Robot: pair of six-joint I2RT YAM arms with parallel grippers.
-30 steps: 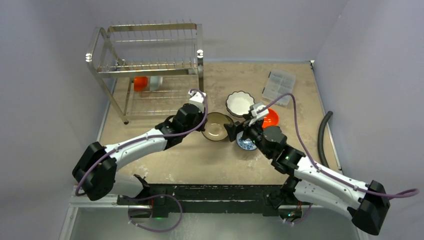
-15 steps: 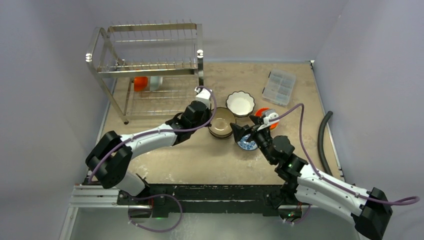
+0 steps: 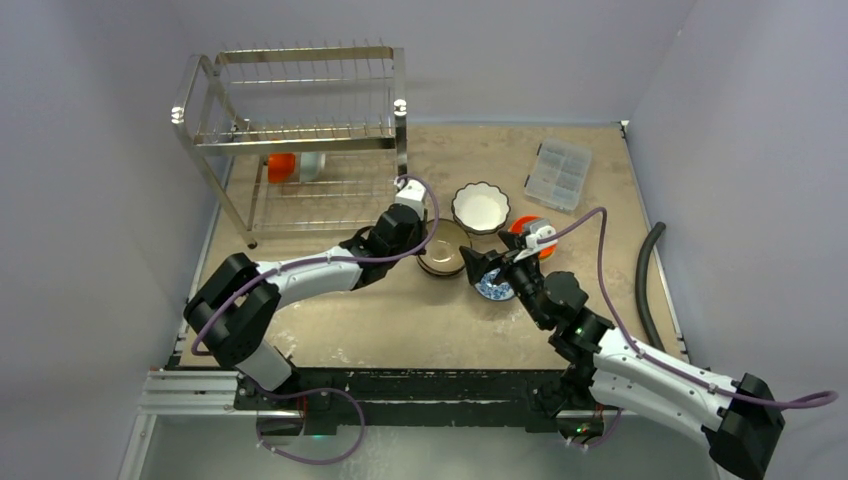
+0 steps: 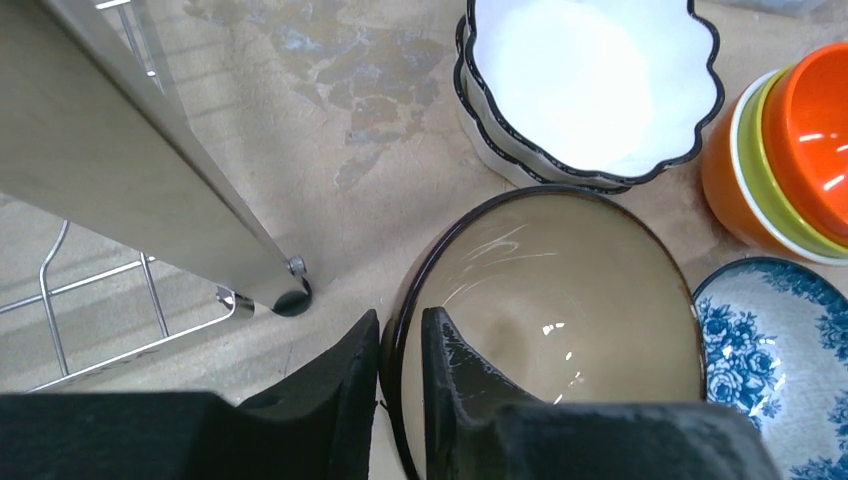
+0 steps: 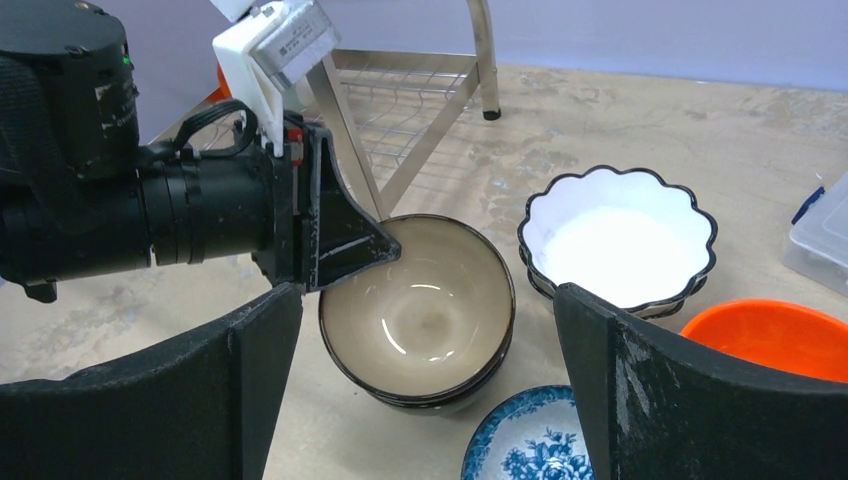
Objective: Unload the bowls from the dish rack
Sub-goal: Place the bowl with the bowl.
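step, likely: setting down glossy tan round bowl (image 4: 560, 300) | left pincer (image 4: 400, 320) straddles its rim, grip uncertain | right pincer (image 5: 428, 300) open | next: release, rise clear

**One high fixed view, two close wrist views**

The top camera looks down from above and behind the arm bases, taking in the whole worktop (image 3: 400, 320), with the dish rack (image 3: 300, 100) far left. The left wrist camera looks steeply down past the left gripper (image 4: 400, 320), very near the tan bowl (image 4: 560, 290). The right wrist camera faces low across the worktop through the right gripper (image 5: 425, 300). All three views share the tan bowl and the white bowl (image 5: 615, 240).
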